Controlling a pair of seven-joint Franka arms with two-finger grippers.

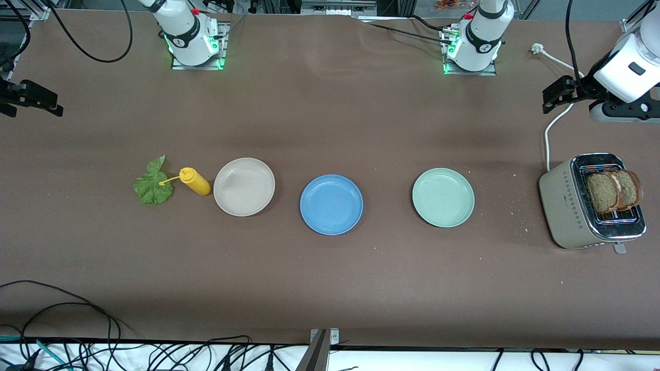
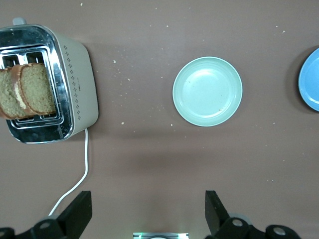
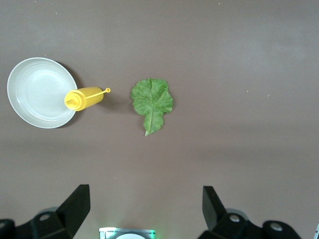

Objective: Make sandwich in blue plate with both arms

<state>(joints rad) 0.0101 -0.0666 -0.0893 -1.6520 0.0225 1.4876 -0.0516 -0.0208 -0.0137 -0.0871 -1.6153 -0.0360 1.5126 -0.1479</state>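
Two end effectors, left [image 2: 144, 211] and right [image 3: 144, 209], hover wide open; blue plate [image 1: 331, 204] sits bare mid-counter.

Three plates in a row mid-table: beige plate [image 1: 244, 186], blue plate [image 1: 331, 204], pale green plate [image 1: 443, 197], all bare. Yellow squeeze bottle [image 1: 194, 181] lies just beside the beige plate, toward the right arm's end; lettuce leaf [image 1: 152, 184] beside it. Toaster [image 1: 590, 202] at the left arm's end holds two bread slices [image 1: 613, 191]. Left gripper [image 1: 558, 94] up near the toaster, right gripper [image 1: 31, 98] at the table's other end.
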